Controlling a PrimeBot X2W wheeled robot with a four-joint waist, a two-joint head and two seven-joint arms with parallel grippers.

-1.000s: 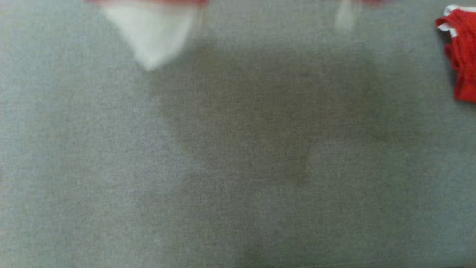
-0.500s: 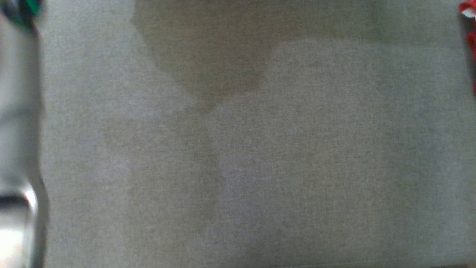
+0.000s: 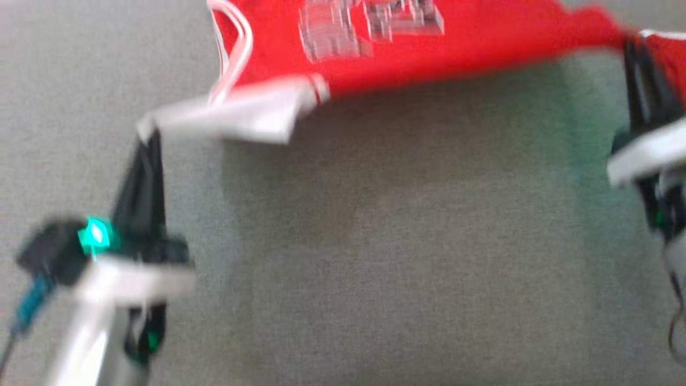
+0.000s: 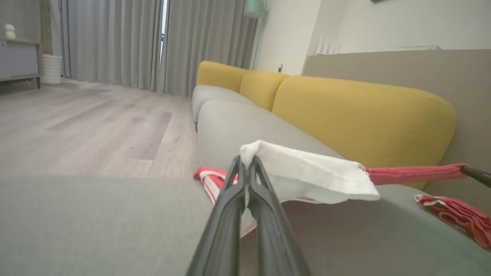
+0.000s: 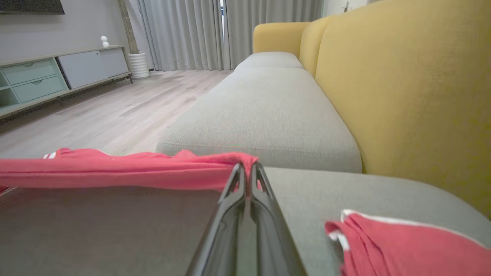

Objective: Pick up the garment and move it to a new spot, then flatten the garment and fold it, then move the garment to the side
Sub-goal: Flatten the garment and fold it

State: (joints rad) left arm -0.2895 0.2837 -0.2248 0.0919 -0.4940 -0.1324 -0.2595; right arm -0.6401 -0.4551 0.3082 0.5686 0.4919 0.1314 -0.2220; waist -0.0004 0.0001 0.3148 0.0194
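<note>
grey fabric seat cushion spreads under everything. over its far part the red jersey hangs stretched between both arms, mostly lifted off it. the left gripper is pinched tight on the white sleeve, and the right gripper is pinched on the opposite red edge. to flatten well, i'd hold the cloth taut and level, lower both ends onto the cushion together, and release only once it lies down.
</note>
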